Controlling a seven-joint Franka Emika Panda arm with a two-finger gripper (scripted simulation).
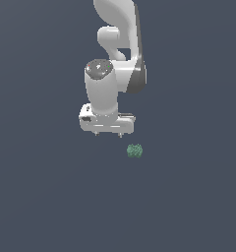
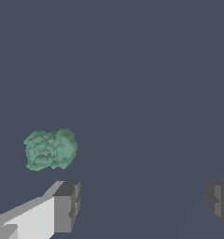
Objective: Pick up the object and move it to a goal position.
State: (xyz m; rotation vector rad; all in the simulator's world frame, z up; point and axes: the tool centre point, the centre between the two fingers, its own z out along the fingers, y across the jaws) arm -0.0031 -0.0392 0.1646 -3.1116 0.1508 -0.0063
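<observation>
I see the gripper [image 1: 107, 133] with its fingers [image 2: 66, 207] spread wide apart and nothing between them. The green lump [image 1: 134, 151] lies free on the dark grey floor [image 1: 189, 197], just beyond the gripper toward the exterior view's right and apart from it. In the wrist view the green lump [image 2: 50, 149] sits outside the gap, near one finger, not touching it.
</observation>
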